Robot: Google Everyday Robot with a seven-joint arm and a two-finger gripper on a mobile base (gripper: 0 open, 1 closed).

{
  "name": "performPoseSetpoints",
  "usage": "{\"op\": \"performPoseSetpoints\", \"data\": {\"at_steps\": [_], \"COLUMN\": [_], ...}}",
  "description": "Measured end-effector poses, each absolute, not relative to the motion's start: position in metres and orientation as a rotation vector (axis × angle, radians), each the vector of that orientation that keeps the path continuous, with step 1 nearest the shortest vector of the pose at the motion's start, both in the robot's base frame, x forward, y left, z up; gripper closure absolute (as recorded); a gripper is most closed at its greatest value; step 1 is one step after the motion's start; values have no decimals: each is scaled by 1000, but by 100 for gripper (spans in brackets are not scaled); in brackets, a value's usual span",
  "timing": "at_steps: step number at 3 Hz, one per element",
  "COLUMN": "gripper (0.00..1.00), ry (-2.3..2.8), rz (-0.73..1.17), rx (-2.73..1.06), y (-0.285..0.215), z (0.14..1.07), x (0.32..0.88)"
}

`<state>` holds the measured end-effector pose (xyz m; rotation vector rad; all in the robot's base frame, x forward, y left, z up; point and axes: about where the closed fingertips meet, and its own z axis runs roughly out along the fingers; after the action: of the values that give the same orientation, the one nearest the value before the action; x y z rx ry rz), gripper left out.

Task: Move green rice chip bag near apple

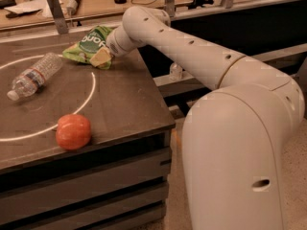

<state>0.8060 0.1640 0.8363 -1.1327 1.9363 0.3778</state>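
Since only 1 camera view is given, everything is read from it. At the far side of the dark grey tabletop [127, 97], the white arm's gripper [109, 51] is pressed into one end of the flat, crinkly light-green rice chip bag [88, 43]. The wrist hides its tip, so I cannot tell whether it has hold of the bag. The bag's near corner looks tipped up off the surface, which hints at a hold, but that is a judgement. Well apart from the gripper, by the table's front edge, sits the round, glossy orange-red apple [73, 132]. A clear plastic water bottle [34, 75] lies on its side beyond the bag from the gripper, probably off the path to the apple.
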Motion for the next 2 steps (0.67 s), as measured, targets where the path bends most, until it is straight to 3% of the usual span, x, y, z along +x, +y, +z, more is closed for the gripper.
{"op": "performPoseSetpoints", "data": {"at_steps": [2], "gripper": [100], "ry": [1936], "rz": [377], "rx": [-1133], "y": [164], "z": [837], "x": [806]}}
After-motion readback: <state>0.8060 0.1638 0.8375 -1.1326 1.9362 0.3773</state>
